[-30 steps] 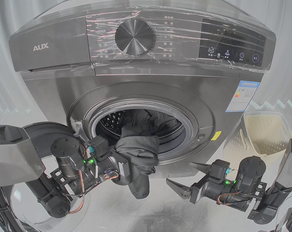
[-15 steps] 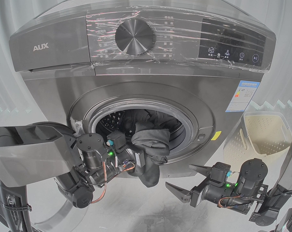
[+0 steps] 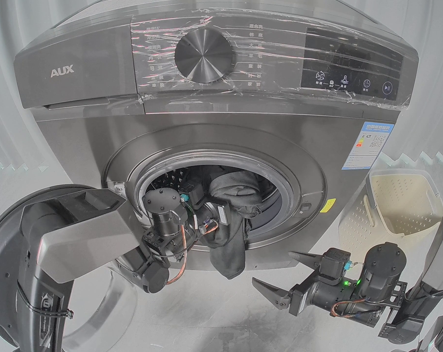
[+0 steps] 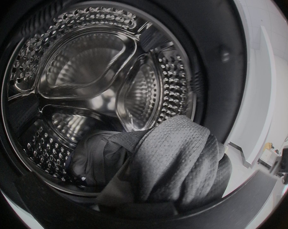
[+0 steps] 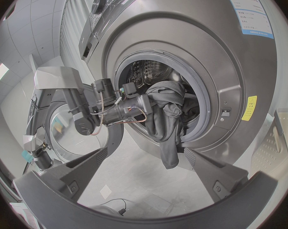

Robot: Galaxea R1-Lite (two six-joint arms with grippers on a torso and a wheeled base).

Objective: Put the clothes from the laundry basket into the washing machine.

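head view: the left gripper (image 3: 231,217) holds the grey cloth (image 3: 228,253) tight at the washing machine (image 3: 329,138) hole, part in, part hanging out. left wrist view: the grey cloth sits bunched before the drum (image 4: 86,64). right wrist view: the right gripper (image 5: 150,167) is wide open, down low.

Dark-grey garment (image 3: 231,189); silver washing machine (image 3: 84,138) (dimpled drum (image 4: 173,80)); cream, perforated basket (image 3: 402,196).

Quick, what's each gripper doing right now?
Left gripper: closed on garment, fingers hidden under it.
Right gripper: open, empty.
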